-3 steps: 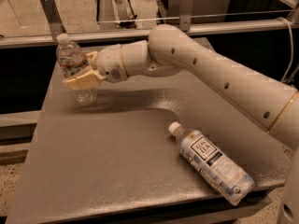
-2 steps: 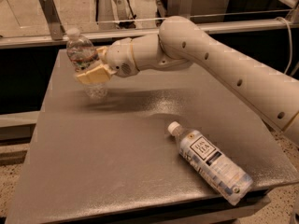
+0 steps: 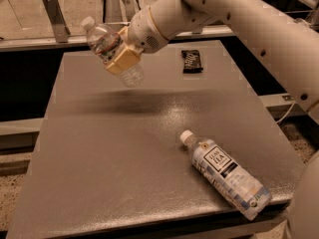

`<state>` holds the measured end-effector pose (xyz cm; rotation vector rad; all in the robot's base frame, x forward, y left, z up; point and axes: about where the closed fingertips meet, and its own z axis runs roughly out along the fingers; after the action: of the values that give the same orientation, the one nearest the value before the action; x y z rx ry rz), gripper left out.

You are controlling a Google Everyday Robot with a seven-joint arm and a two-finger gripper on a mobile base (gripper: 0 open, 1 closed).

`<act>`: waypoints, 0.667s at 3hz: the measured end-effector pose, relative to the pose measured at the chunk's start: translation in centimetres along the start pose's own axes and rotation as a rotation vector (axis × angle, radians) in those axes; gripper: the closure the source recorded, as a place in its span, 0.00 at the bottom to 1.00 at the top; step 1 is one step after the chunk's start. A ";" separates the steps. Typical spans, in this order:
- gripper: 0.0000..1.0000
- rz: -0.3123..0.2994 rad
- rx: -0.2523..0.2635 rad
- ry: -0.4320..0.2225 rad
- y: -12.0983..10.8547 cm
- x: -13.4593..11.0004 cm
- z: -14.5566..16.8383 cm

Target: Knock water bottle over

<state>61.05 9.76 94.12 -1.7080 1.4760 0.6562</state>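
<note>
**Gripper clamps tilted water bottle over the table's far-left area**

The gripper (image 3: 119,56) sits toward 11 o'clock from the middle of the grey table (image 3: 124,158), at the end of a thick white arm (image 3: 239,14) that comes in from the 2 o'clock side of the view. Its tan fingers (image 3: 124,60) are closed around the mid-body of the water bottle (image 3: 101,38), so the hand is gripping that bottle.

The water bottle is small, clear and ribbed. It is tilted steeply, with its white cap (image 3: 88,22) pointing toward 10 o'clock and its base pointing toward 4 o'clock. A narrow band with red on it shows just above the fingers. The base appears to be clear of the tabletop, and a soft dark shadow lies on the surface below it, toward 6 o'clock from the gripper.

A larger bottle (image 3: 227,176) lies on its side toward 4 o'clock from the table's middle, near the front-right edge. Its white cap points toward 10 o'clock, and its white-and-blue label with a black square faces up. It is well apart from the gripper.

A small dark packet (image 3: 192,61) lies flat toward 1 o'clock, near the table's far edge, just beyond the arm's wrist.
</note>
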 end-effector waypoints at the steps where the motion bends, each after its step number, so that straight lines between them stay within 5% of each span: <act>1: 1.00 -0.079 -0.100 0.216 1.0 2.0 0.0; 2: 1.00 -0.135 -0.243 0.384 3.8 4.1 0.5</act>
<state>58.22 7.67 89.77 -2.1957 1.5673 0.4658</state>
